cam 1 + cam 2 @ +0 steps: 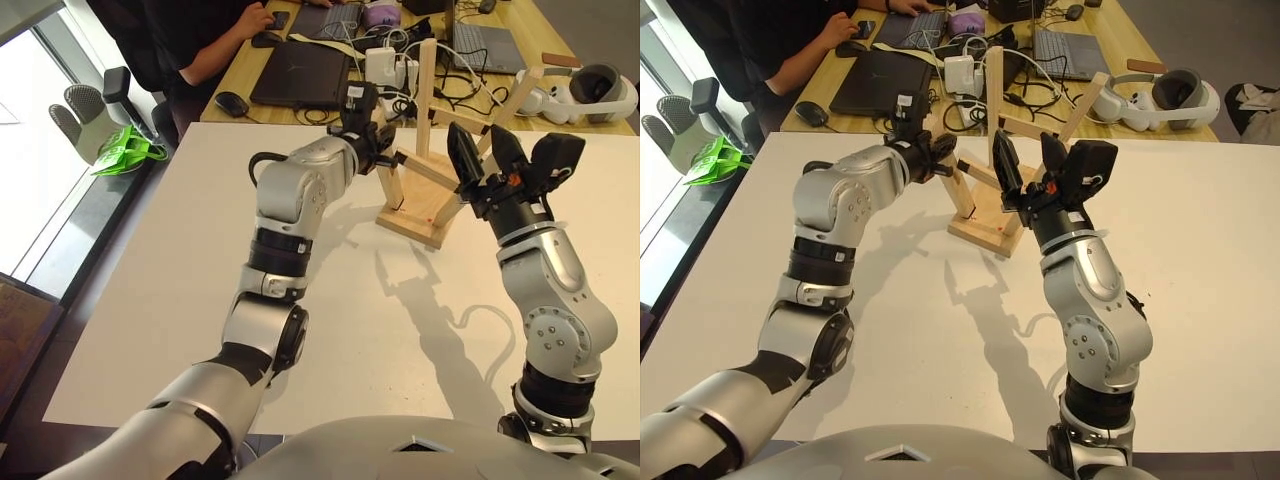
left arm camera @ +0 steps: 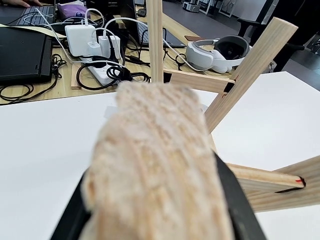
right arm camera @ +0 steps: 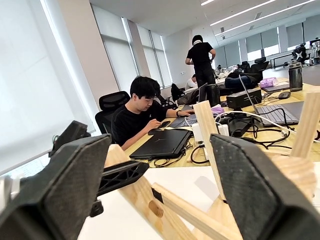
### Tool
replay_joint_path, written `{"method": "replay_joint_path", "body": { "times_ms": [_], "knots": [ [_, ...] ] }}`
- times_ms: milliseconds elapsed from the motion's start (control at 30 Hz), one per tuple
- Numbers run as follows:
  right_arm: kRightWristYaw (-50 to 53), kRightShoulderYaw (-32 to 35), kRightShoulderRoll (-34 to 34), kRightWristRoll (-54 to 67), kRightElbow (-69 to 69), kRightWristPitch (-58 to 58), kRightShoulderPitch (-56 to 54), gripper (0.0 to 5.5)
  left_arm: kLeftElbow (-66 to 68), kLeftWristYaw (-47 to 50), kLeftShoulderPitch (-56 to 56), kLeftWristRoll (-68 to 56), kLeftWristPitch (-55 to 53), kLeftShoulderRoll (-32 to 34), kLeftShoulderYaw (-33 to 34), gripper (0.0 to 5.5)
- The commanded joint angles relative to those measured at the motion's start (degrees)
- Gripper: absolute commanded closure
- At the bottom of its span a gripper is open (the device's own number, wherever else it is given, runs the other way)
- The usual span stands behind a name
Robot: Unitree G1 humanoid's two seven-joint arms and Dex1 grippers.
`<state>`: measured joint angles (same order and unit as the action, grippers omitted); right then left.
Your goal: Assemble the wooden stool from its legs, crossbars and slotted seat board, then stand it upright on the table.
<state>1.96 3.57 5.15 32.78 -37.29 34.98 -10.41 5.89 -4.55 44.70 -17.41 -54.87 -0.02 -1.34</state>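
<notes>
The wooden stool lies upside down at the far middle of the white table, its seat board flat on the surface and its legs pointing up. My left gripper is shut on the stool's left leg, which looms as a broad wooden bar in the left wrist view. A crossbar runs from that leg toward the right. My right gripper is open just right of the tall upright leg, above the seat board. Its two black fingers spread wide with the legs beyond them.
Behind the table stands a wooden desk with a closed laptop, a power strip with cables, a mouse and a white headset. A person sits at it. The near half of the white table is bare.
</notes>
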Motion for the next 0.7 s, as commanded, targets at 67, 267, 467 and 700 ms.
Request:
{"method": "replay_joint_path", "body": {
  "times_ms": [67, 267, 467, 700],
  "knots": [
    [1.07, 0.53, -2.53, 3.21, -1.49, 0.25, -5.05, 1.79, -17.47, 4.31, -13.94, -0.16, -17.84, 1.11, 1.71, 4.49],
    [1.50, -1.57, -3.56, 3.55, -3.64, 1.10, -1.78, 1.79, -35.11, 9.08, -19.96, 0.46, -31.53, -5.58, 5.14, 4.49],
    [0.58, -3.30, -3.47, 3.48, -3.69, 1.26, -0.61, 1.79, -32.08, 9.76, -18.38, 1.98, -31.00, -7.51, 4.14, 4.49],
    [0.73, -5.07, -3.46, 3.35, -3.29, 1.90, 0.14, 1.79, -30.20, 8.95, -13.98, 2.51, -28.39, -7.76, 4.49, 4.10]
  ]
}}
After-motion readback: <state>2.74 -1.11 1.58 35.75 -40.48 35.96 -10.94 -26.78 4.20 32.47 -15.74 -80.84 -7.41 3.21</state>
